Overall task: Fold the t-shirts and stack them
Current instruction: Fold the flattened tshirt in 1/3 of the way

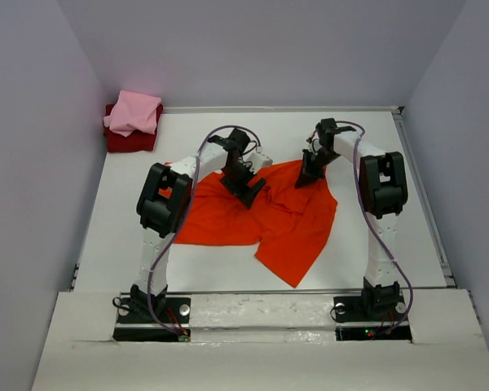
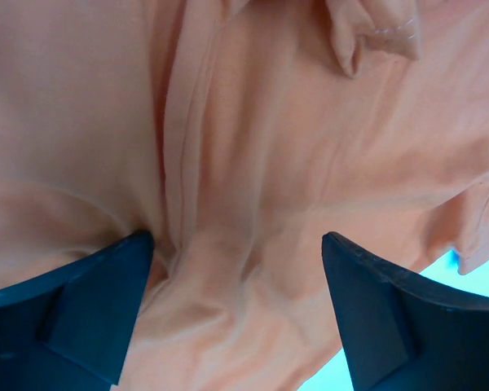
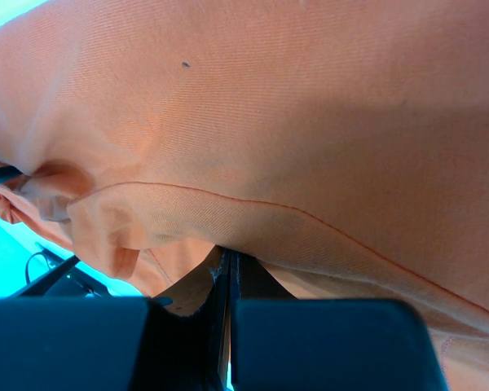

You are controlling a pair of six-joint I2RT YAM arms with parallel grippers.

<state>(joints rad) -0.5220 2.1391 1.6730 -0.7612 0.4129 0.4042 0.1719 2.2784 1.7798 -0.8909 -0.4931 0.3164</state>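
Wide jaws of my left gripper (image 2: 236,240) hold nothing above the orange-red t-shirt (image 1: 293,224); my right gripper (image 3: 228,269) pinches its far edge, probably for pulling the fold.

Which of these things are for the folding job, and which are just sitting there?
For the job:
orange-red t-shirt, spread out in the middle
pink t-shirt, folded, lying on the dark red t-shirt

Just there:
white table
purple cables on the arms
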